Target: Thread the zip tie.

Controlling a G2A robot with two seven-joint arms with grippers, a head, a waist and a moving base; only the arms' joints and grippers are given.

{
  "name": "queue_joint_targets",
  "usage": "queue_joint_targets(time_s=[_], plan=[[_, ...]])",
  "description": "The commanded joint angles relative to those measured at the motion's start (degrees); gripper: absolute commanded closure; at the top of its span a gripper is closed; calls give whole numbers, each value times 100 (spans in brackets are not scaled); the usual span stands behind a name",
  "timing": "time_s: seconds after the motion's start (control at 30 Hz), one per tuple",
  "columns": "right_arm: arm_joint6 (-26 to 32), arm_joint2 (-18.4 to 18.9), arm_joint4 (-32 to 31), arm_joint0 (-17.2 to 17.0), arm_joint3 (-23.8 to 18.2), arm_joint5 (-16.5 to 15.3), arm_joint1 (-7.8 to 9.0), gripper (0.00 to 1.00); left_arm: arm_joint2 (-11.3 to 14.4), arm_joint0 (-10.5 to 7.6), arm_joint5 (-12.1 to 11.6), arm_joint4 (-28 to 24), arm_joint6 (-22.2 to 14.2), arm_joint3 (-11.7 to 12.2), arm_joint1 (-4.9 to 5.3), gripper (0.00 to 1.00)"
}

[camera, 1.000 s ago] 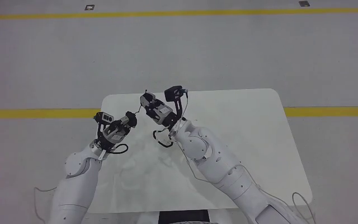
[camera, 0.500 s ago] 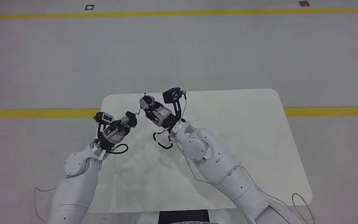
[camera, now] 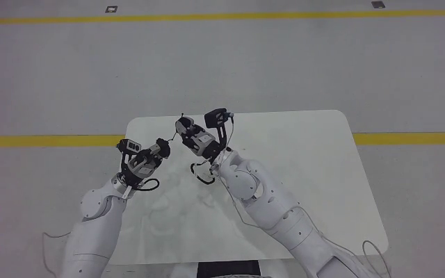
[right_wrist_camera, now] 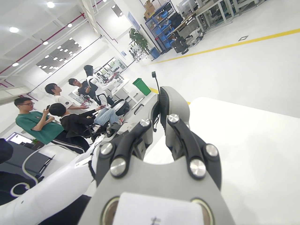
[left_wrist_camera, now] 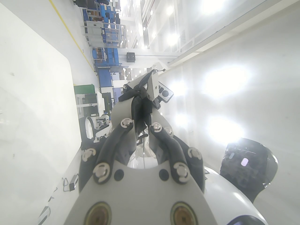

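**Holding the zip tie above the table, both ends in play**

The right gripper (right_wrist_camera: 159, 98) has its fingers pressed flat together on the zip tie (right_wrist_camera: 155, 80). The thin black strap rises out of the pinch and ends in its small square head. The left gripper (left_wrist_camera: 140, 99) hangs just beside it over the far-left part of the white table (camera: 299, 174). Its fingers are also drawn together, seemingly on the strap's other end, though the dark clutter at its tips makes that hard to confirm.

I judge the tie to be nearly weightless, smooth enough to slip, and springy: stiff over a short length, whippy over a long one. A hold close behind the tail tip would probably steady it best for the head's narrow slot. Squeezing harder should do no harm.

The tabletop is matte white with rounded corners. A pale workshop floor surrounds it, crossed by a yellow line (camera: 403, 138), with a green bin (right_wrist_camera: 142, 86) and racks of blue bins (right_wrist_camera: 161, 33) farther off.
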Motion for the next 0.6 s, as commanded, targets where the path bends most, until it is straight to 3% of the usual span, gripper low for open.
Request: queue_joint_targets(time_s=[0.0, 0.57], plan=[[4, 3, -34, 2, 4, -12, 0, 100, 0, 0, 0, 0, 0, 0, 0, 100], [235, -98, -312, -17, 81, -64, -12, 100, 0, 0, 0, 0, 0, 0, 0, 100]])
